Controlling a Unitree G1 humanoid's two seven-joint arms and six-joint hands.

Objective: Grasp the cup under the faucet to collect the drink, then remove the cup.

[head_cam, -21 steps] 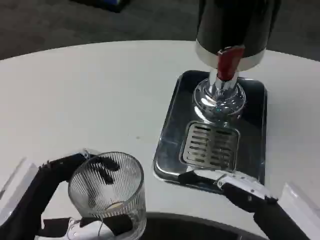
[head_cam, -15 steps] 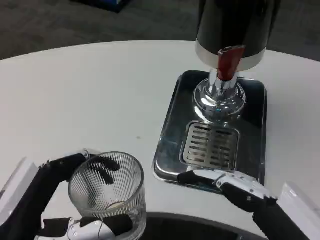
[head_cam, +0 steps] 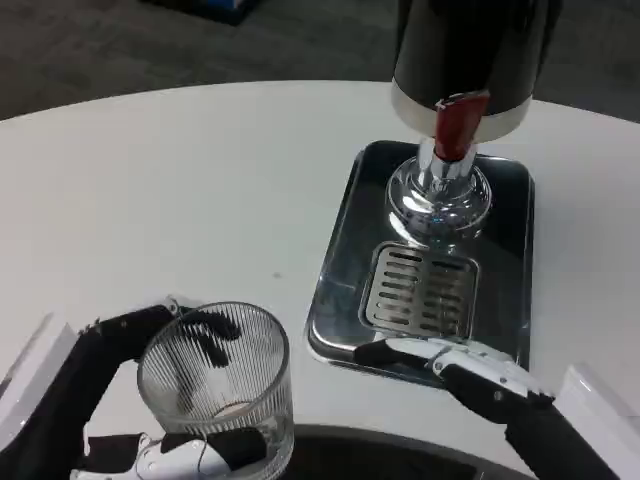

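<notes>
Head view: my left hand (head_cam: 120,400) wraps the ribbed glass cup (head_cam: 215,385) at the table's (head_cam: 200,180) near edge, well apart from the faucet (head_cam: 458,125); a loose grip risks tipping it. Right hand (head_cam: 470,370) hovers open by the drip tray (head_cam: 345,250). Cup looks nearly empty

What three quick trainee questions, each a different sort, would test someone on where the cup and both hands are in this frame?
1. True or false: the glass cup stands on the metal tray under the faucet.
2. Which hand holds the cup? A) left hand B) right hand C) neither
3. Fill in: the right hand's fingers hover by the tray's ____ edge.

Key: 1 false, it is held in the air left of the tray; 2 A; 3 near.
</notes>
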